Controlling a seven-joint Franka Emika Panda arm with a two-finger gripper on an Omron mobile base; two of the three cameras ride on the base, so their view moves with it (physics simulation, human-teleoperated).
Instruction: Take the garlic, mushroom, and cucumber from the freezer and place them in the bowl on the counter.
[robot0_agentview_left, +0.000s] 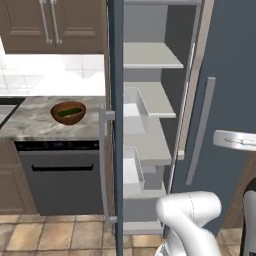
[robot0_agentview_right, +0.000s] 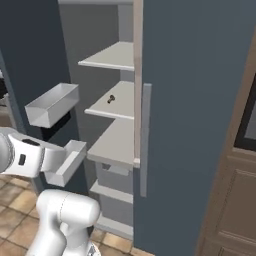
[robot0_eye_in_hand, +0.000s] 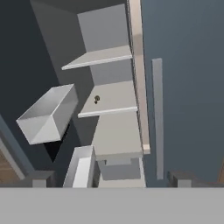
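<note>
Hand (robot0_eye_in_hand: 109, 178) fingertips stand spread wide apart and grip nothing, aimed into the open freezer (robot0_agentview_right: 200, 100). A small tan-brown mushroom (robot0_eye_in_hand: 96, 99) sits alone on a middle freezer shelf (robot0_eye_in_hand: 114, 98), well apart from the hand, with white door bins (robot0_eye_in_hand: 48, 114) on the open door to its left. Away on the marbled desk (robot0_agentview_left: 35, 122), the cucumber (robot0_agentview_left: 69, 111) lies inside the wooden bowl (robot0_agentview_left: 68, 119), above a dark dishwasher (robot0_agentview_left: 62, 180).
</note>
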